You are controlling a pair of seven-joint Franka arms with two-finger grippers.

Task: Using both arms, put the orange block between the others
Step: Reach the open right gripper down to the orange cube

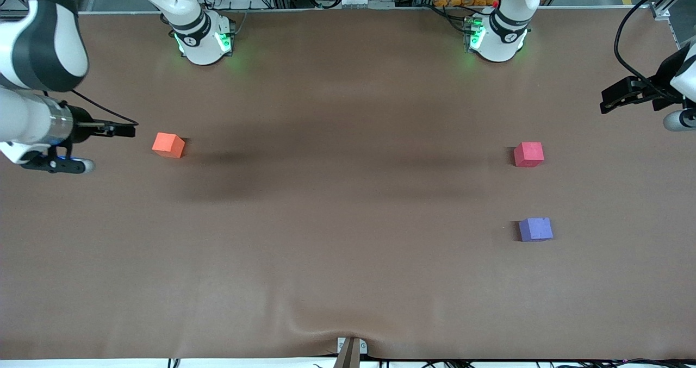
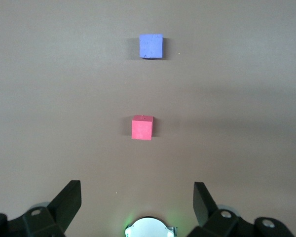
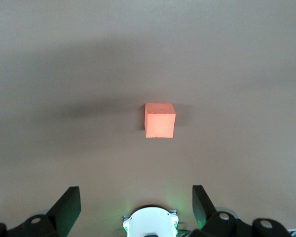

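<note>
The orange block (image 1: 168, 144) is seen alone on the brown table (image 1: 348, 259) toward the right arm's end, well apart from the pinkish-red cube (image 1: 528, 154) and purple cube (image 1: 535, 229). Both grippers are held aloft with fingers spread and empty: right gripper (image 3: 136, 210), left gripper (image 2: 137, 207). Both arms are cut off at the front view's edges.

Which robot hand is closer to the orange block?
Right. The right gripper hangs open high above the table at the orange block's end; the left gripper, also open, is up at the table's other end.
</note>
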